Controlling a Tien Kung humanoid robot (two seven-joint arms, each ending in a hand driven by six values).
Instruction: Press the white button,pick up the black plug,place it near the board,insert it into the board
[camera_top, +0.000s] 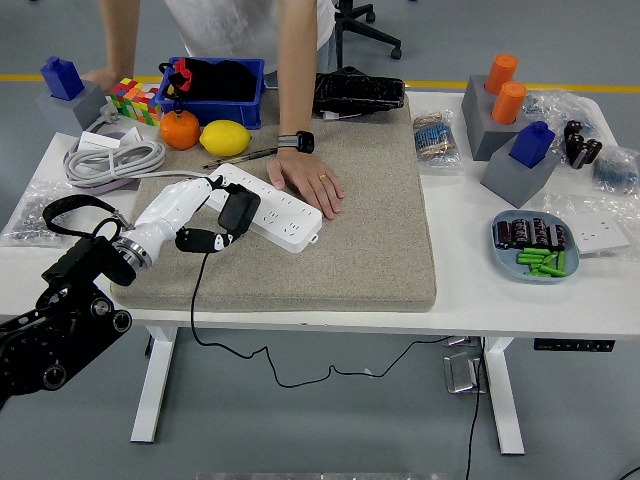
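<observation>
The white power strip (285, 215) lies slanted on the grey mat (360, 250). The black plug (238, 210) sits on the strip's left half, and its black cord (193, 300) hangs over the table's front edge. My left hand (222, 212), white with dark fingertips, reaches in from the left. One finger lies above the plug's left side and one below it, closed on it. A person's hand (312, 185) rests flat on the mat at the strip's far right end. My right arm is out of sight.
Behind the strip lie an orange (180, 130), a lemon (225, 137) and a blue bin (212, 90). A coiled white cable (110, 160) is at the left. At the right are grey blocks (520, 165) and a blue plate (503, 243) holding batteries.
</observation>
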